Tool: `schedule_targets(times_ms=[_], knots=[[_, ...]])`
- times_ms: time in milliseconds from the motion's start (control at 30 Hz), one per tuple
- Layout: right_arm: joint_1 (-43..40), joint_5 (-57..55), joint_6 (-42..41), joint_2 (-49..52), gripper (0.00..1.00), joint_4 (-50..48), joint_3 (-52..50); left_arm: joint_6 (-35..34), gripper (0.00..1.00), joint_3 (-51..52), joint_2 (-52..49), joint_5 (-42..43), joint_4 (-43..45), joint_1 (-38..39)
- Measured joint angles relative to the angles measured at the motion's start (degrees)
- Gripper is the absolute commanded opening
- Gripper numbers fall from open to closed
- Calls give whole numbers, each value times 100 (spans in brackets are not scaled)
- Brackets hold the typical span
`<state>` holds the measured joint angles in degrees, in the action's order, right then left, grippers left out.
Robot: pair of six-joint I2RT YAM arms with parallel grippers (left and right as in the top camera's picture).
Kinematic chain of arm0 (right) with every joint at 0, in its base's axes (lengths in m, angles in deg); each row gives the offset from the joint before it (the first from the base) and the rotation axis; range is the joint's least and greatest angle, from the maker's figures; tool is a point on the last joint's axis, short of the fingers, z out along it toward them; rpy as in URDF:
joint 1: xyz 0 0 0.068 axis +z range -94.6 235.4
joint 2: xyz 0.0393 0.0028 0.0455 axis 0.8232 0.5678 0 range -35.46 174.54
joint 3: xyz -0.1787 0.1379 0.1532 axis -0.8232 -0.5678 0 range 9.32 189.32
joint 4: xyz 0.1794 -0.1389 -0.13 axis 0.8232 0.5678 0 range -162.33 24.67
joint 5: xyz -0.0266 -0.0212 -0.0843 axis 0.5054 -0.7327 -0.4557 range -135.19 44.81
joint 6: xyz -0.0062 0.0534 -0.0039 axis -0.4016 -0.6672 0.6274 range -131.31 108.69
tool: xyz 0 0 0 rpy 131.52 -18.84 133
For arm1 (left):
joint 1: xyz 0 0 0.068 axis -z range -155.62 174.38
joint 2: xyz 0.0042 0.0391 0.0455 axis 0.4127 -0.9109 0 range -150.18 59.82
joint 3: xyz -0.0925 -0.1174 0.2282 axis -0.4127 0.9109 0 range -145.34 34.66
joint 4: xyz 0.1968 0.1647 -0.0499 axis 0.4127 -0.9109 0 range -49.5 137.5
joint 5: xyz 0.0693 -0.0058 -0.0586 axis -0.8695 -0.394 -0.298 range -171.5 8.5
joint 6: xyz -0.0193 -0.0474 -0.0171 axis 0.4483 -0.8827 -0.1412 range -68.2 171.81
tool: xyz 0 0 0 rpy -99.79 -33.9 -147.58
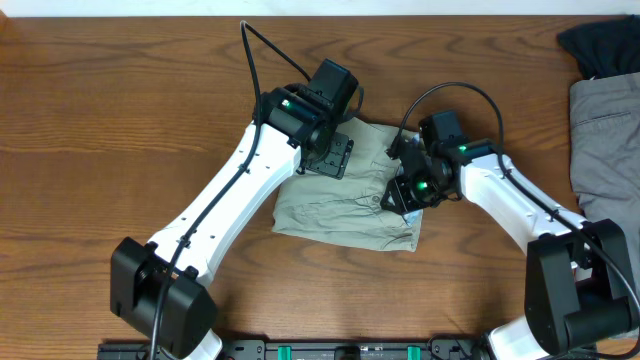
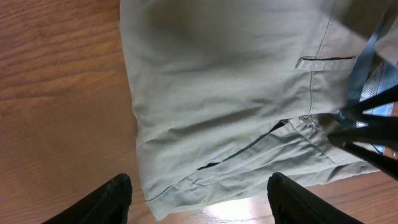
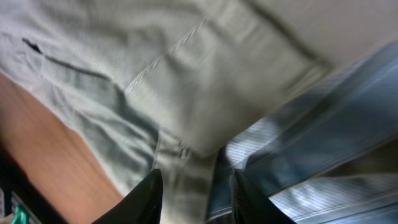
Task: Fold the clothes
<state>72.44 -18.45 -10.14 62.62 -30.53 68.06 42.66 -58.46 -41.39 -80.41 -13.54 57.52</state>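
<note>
The light khaki-green shorts (image 1: 335,205) lie folded at the table's middle. In the left wrist view they (image 2: 230,81) show a stitched pocket and the waistband. My left gripper (image 1: 328,158) hovers over their far edge; its fingers (image 2: 199,190) are wide apart and empty above a corner of the shorts. My right gripper (image 1: 405,192) is at the shorts' right edge. In the right wrist view its fingers (image 3: 196,183) are closing on a strip of the waistband fabric (image 3: 186,93), with the pale striped inner lining (image 3: 311,143) exposed beside it. That view is blurred.
A grey garment (image 1: 605,130) lies at the table's right edge, with a black garment (image 1: 600,45) behind it at the far right corner. Bare wooden table (image 1: 120,120) surrounds the shorts.
</note>
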Motion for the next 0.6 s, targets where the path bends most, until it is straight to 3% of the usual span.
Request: schedule_targets(times_ms=[133,333,600], knots=[[37,262,127,0,28,323,-2,0,72,0,0,0,0,0],[37,535,400,0,2,555,-4,0,72,0,0,0,0,0],[24,343,372,-240,1,468,-11,11,72,0,0,0,0,0]])
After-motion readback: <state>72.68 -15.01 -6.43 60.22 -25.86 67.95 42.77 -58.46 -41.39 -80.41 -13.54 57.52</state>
